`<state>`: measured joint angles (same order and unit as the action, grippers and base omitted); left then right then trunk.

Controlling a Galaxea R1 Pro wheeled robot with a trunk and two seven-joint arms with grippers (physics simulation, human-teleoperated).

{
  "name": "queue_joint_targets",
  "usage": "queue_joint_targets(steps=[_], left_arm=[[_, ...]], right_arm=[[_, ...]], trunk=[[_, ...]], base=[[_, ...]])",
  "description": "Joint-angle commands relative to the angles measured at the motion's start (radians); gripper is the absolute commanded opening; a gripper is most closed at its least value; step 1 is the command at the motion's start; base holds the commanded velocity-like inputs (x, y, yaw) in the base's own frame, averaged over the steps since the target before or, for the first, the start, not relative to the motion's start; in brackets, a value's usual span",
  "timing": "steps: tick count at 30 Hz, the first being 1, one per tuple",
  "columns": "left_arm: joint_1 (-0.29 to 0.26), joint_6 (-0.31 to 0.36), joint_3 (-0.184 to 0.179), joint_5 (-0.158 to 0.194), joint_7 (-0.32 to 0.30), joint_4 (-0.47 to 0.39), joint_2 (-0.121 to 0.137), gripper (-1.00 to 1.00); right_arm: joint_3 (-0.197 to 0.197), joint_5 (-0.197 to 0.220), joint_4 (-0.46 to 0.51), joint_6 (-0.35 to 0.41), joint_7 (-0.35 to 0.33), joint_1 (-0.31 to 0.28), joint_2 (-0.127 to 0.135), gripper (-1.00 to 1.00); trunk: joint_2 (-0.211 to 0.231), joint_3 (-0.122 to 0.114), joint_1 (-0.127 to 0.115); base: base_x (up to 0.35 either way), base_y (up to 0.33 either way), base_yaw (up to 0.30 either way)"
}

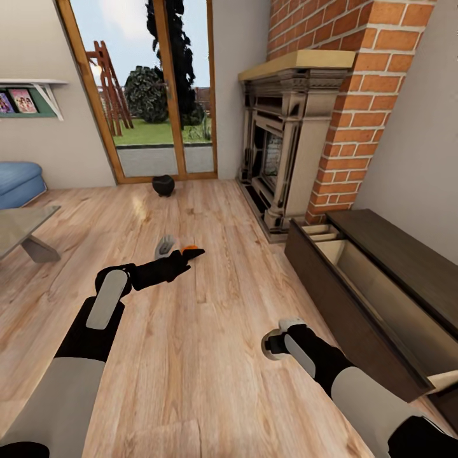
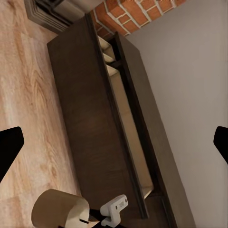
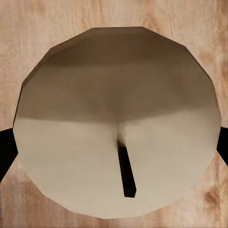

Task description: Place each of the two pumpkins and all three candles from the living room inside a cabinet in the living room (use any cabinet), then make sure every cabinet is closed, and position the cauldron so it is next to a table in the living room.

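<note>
The right gripper [image 1: 272, 344] holds 1 beige candle [image 3: 118, 123] between its fingers [image 3: 4, 149], low over the wooden floor [image 1: 210, 375], with the wick end facing the right wrist camera. The left gripper [image 1: 191, 253] has its fingers [image 2: 9, 147] spread wide and bare, reaching out above the floor just beside an orange pumpkin [image 1: 189, 247] lying there. To the right the dark-brown cabinet [image 1: 356, 318] stands against the wall with its drawer pulled open, pale inside, beyond it the fireplace [image 1: 286, 140], and the black cauldron [image 1: 163, 185] sits on the floor by the glass door [image 1: 149, 89].
</note>
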<state>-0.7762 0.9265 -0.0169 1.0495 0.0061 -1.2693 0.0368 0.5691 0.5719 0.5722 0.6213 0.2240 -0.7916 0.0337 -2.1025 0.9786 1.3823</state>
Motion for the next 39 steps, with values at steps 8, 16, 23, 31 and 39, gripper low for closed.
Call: queue_joint_targets(steps=[8, 16, 23, 31, 39], left_arm=[[0.000, 0.000, 0.000, 0.000, 0.000, 0.000, 0.000, 1.00], [0.000, 0.000, 0.000, 0.000, 0.000, -0.001, 0.000, 1.00], [0.000, 0.000, 0.000, 0.000, 0.000, 0.000, 0.000, 1.00], [0.000, 0.000, 0.000, 0.000, 0.000, -0.001, 0.000, 1.00], [0.000, 0.000, 0.000, 0.000, 0.000, 0.000, 0.000, 1.00]], right_arm=[[0.001, 0.001, 0.000, 0.001, 0.000, 0.000, -0.001, -1.00], [0.002, 0.001, 0.000, 0.001, 0.000, 0.000, -0.003, -1.00], [0.002, 0.000, 0.000, 0.000, 0.000, 0.000, -0.003, -1.00], [0.001, 0.000, -0.001, -0.018, -0.001, 0.002, -0.002, -1.00], [0.007, -0.011, 0.001, -0.033, -0.001, 0.005, -0.002, -1.00]], trunk=[[0.000, -0.011, 0.000], [0.000, -0.020, 0.000], [0.000, -0.024, 0.000], [0.000, -0.024, 0.000], [0.000, -0.024, 0.000]], base=[[0.000, 0.000, 0.153], [0.000, 0.000, 0.211], [0.000, 0.000, 0.251], [0.000, 0.000, 0.060], [0.000, 0.000, 0.001]])
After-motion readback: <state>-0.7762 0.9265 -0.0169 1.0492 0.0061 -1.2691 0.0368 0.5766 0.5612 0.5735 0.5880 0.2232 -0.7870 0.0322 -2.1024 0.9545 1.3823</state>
